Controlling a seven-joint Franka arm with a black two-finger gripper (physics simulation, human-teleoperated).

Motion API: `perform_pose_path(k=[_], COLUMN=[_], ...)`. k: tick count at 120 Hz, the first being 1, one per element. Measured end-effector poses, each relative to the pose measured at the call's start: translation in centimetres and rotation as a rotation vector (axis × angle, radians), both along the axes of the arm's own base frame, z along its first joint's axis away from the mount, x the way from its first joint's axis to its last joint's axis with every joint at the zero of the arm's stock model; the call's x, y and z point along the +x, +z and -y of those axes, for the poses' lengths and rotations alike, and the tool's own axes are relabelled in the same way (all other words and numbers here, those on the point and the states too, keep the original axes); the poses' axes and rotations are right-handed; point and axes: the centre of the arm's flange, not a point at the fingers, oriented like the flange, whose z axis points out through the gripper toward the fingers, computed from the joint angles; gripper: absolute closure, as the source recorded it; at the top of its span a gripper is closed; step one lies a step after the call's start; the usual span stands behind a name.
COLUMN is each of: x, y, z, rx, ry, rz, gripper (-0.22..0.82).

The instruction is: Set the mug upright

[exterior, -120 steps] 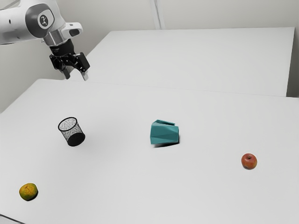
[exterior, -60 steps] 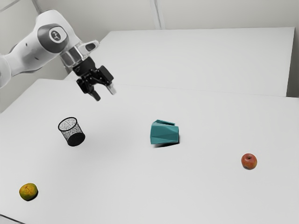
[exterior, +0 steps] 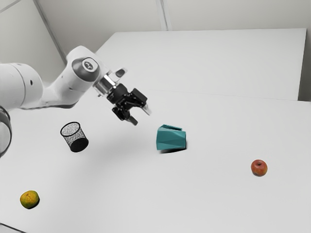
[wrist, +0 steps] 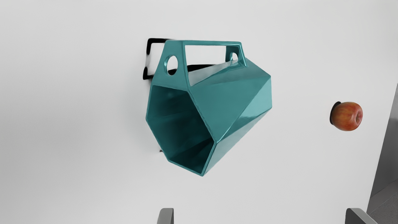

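Table: we have a white top point(exterior: 204, 199) under the mug and everything around it, with pale walls point(exterior: 233, 12) behind.
Mug: our teal mug point(exterior: 171, 139) lies on its side on the table, its open mouth toward our tool point(exterior: 141, 116).
Tool: we hold it above the table near the mug, fingers wide apart, gripping nothing.
Apple: well apart from the mug, to the exterior view's right point(exterior: 259, 168).
Mesh holder: to the mug's exterior-view left point(exterior: 75, 137).
Yellow-green fruit: farther that way from the mug point(exterior: 29, 199).
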Motion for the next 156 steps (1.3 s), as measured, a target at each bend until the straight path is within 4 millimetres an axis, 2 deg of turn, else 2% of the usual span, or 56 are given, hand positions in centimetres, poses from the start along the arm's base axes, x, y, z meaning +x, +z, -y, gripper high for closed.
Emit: perform_pose_path(k=[13,43,60,71,89,108,118,133,156], x=[-0.1,0.1,-1.0,-1.3,-1.3,-1.3,-1.3,-1.3,-1.3], y=[-2.1,-7.4,-10.0,-10.5,-10.3,-10.1,-10.0,-9.5,-9.0], z=[1.5,1.5,1.9,2.3,3.4,4.0,4.1,4.5,4.7], rx=[-0.025,-0.14,-0.225,-0.267,-0.312,-0.336,-0.341,-0.346,-0.353], ry=[0.015,0.112,0.163,0.173,0.154,0.132,0.121,0.097,0.068], rz=[0.024,0.055,0.04,0.045,0.071,0.094,0.108,0.134,0.161], gripper=[0.0,0.0,0.0,0.0,0.01,0.41,0.56,0.68,0.75])
